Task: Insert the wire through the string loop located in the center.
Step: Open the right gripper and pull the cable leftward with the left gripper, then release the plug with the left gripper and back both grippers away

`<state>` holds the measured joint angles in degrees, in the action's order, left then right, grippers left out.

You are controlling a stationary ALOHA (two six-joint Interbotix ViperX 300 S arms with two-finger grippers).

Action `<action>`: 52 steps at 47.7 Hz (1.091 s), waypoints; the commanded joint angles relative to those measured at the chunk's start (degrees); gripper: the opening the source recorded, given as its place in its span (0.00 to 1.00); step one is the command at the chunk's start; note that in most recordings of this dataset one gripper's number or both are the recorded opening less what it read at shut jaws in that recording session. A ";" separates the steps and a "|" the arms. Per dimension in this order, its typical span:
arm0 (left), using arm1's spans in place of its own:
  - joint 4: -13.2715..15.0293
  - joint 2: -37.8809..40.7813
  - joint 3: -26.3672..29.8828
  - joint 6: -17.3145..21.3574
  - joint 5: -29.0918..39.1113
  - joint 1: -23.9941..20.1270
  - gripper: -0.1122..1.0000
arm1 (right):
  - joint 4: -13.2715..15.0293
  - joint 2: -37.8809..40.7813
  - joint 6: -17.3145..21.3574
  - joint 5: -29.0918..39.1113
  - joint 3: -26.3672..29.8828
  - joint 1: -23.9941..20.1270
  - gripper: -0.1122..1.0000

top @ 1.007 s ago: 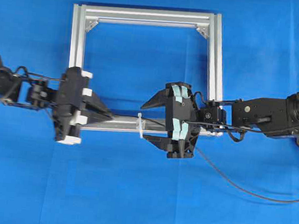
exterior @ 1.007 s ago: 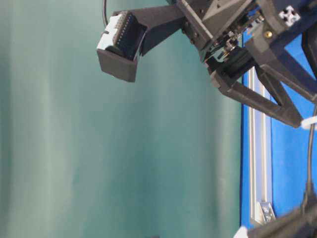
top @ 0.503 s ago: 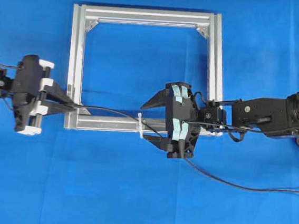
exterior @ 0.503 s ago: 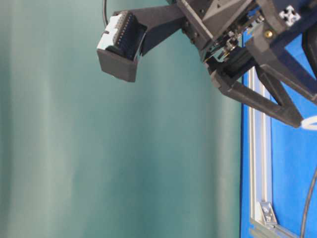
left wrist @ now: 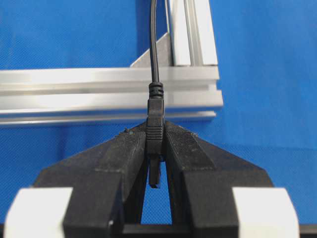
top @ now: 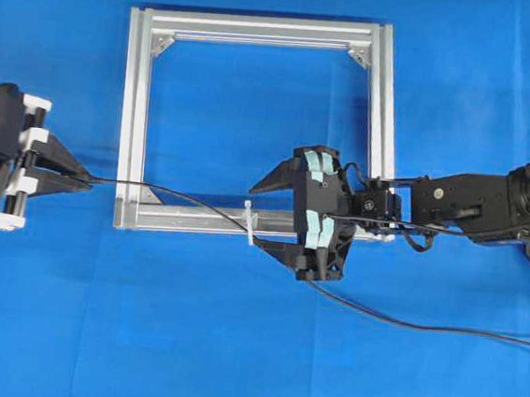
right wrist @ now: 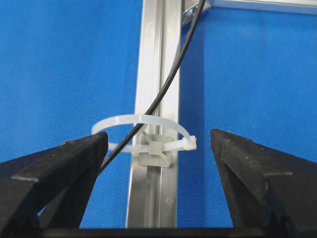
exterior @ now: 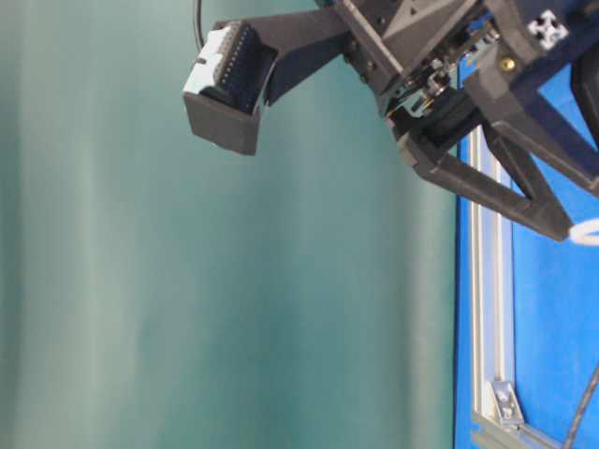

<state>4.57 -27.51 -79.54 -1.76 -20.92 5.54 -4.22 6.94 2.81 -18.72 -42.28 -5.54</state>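
As the left gripper [top: 84, 179], jaws clamped on the wire [top: 190, 200], retreats left, right gripper [top: 265, 215] stays open.

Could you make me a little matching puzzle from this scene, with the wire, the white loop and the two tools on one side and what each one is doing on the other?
Things:
1. wire
2. string loop
3. left tool
4. right tool

States:
A. jaws wide apart, one on each side of the loop
B. runs through the loop and across the silver frame
C. shut on the wire's plug end
D. fastened across the frame's bar, standing up as a white ring

Pairs: 1-B, 2-D, 3-C, 4-A
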 commanded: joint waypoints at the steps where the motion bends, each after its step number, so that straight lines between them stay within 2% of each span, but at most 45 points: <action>1: -0.09 -1.93 0.00 0.09 0.44 0.18 0.15 | 0.00 -1.14 0.09 -0.18 0.53 -0.09 0.83; 27: -0.09 -2.37 0.53 0.09 3.16 0.53 0.17 | 0.09 -1.23 0.00 -0.18 0.53 -0.18 0.83; 30: -0.09 -2.46 0.44 0.09 3.08 0.53 0.29 | 0.09 -1.23 0.00 -0.18 0.53 -0.18 0.83; 36: -0.09 -2.64 0.35 0.97 3.16 0.62 0.65 | 0.09 -1.23 0.00 -0.18 0.53 -0.18 0.83; 41: -0.18 -2.81 0.26 1.05 3.16 0.62 0.88 | 0.09 -1.23 0.00 -0.18 0.53 -0.18 0.83; 43: -0.18 -2.90 0.35 1.05 3.16 0.62 0.92 | 0.09 -1.14 0.00 -0.18 0.53 -0.09 0.83; 48: -0.09 -2.90 0.35 1.05 3.16 0.62 0.86 | 0.09 -1.14 0.00 -0.18 0.62 -0.18 0.83; 52: -0.09 -2.90 0.35 0.97 3.25 0.53 0.87 | 0.09 -1.23 0.00 -0.09 0.70 -0.18 0.83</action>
<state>4.57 -30.23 -79.98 -0.79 -17.49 6.06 -4.22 6.86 2.81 -18.63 -42.28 -5.54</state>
